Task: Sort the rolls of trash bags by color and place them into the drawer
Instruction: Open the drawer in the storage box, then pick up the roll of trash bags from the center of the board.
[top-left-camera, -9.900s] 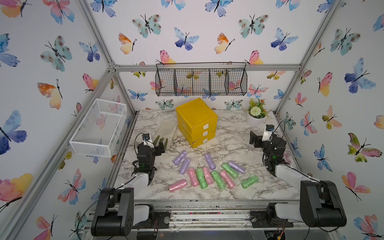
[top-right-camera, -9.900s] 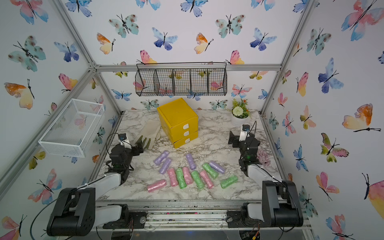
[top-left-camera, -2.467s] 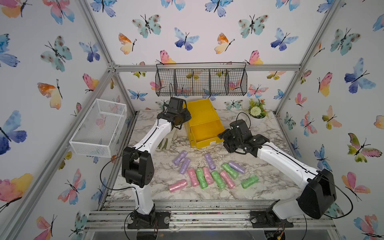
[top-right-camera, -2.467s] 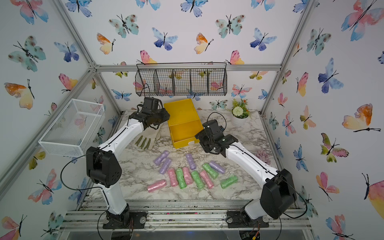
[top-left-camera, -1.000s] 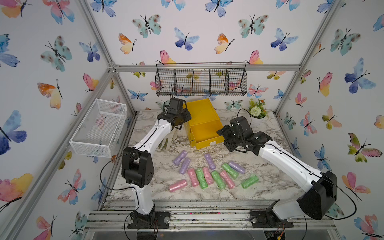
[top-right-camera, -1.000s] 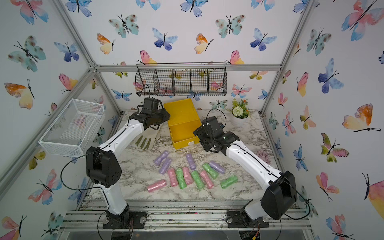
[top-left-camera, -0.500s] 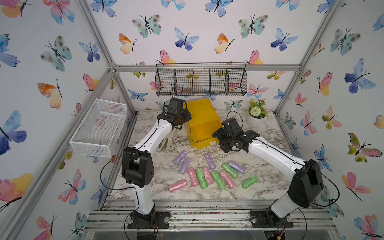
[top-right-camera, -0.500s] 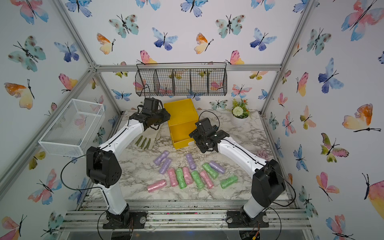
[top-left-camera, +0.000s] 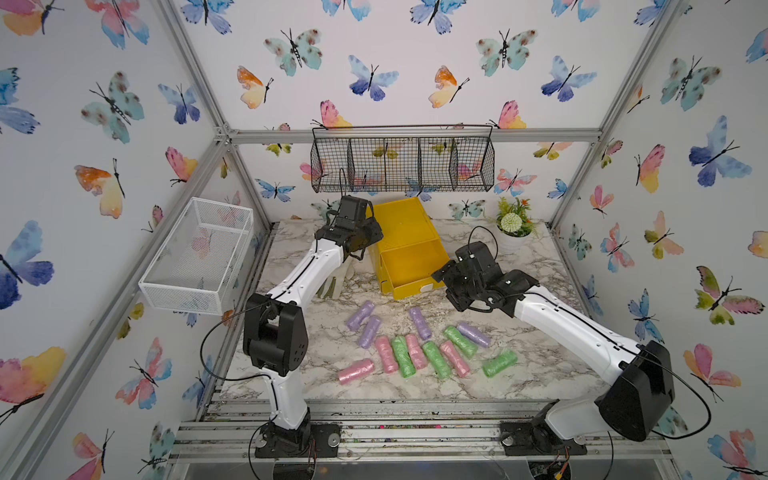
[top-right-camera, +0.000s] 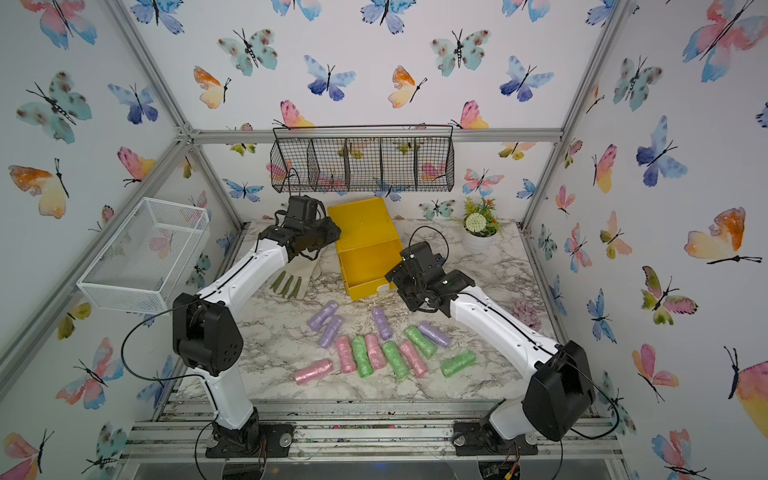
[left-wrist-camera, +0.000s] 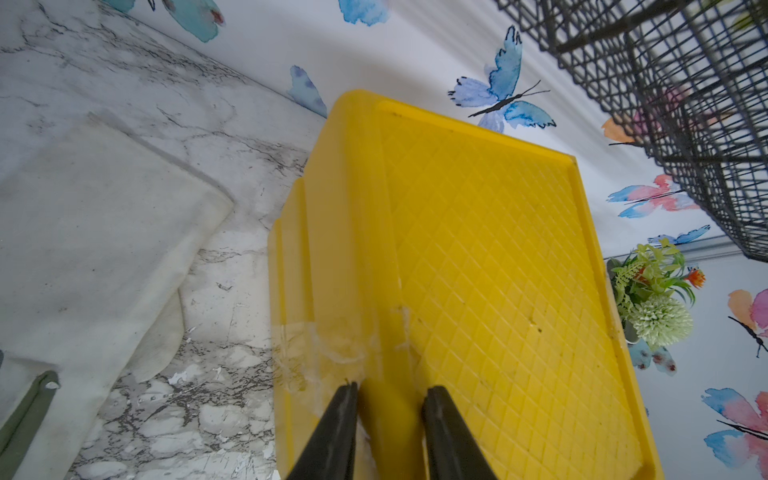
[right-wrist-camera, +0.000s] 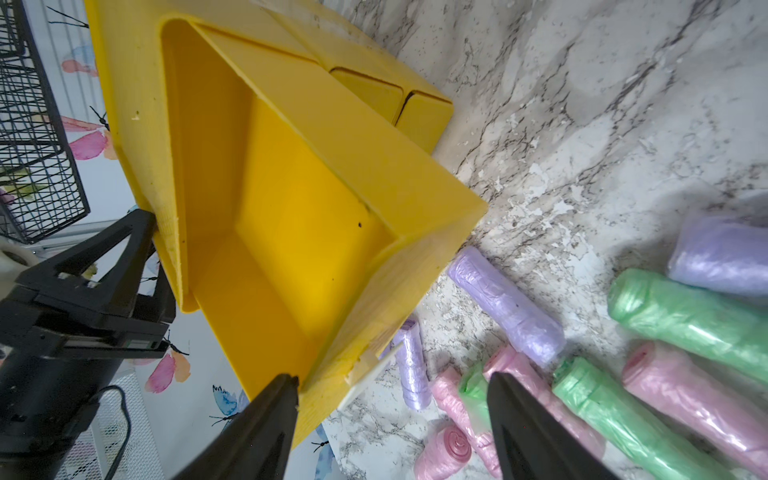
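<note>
A: Where does the yellow drawer chest (top-left-camera: 403, 220) stand?

B: At the back of the marble table (top-left-camera: 328, 353), under the black wire basket (top-left-camera: 401, 164). Its top drawer (top-left-camera: 409, 266) is pulled out toward the rolls of trash bags (top-left-camera: 415, 351). The two lower drawers are closed.

A: And the left gripper (left-wrist-camera: 390, 415)?

B: It is pinched on the chest's top edge, on the side away from the potted plant (top-left-camera: 513, 222). In the left wrist view one finger (left-wrist-camera: 336, 424) lies against the side wall and the other on the diamond-patterned lid. The yellow rim is squeezed between them.

A: The right gripper (right-wrist-camera: 392, 378)?

B: Its jaws are spread wide at the front wall of the pulled-out drawer, gripping nothing. One fingertip (right-wrist-camera: 282, 390) sits by the wall's inner face; whether it touches, I cannot tell. The other stands clear on the outside, over the rolls. The white tab handle (right-wrist-camera: 368, 374) lies between them.

A: Where exactly are the rolls?

B: All twelve lie on the table in front of the chest. The four purple rolls (top-left-camera: 419, 323) are nearest the drawer. The pink rolls (top-left-camera: 385, 354) and green rolls (top-left-camera: 402, 356) lie mixed side by side nearer the arm bases. One pink roll is off at the left end and one green roll at the right end.

A: Anything else by the chest?

B: A pale glove with green fingers (top-right-camera: 291, 284), flat on the table beneath the left arm.
</note>
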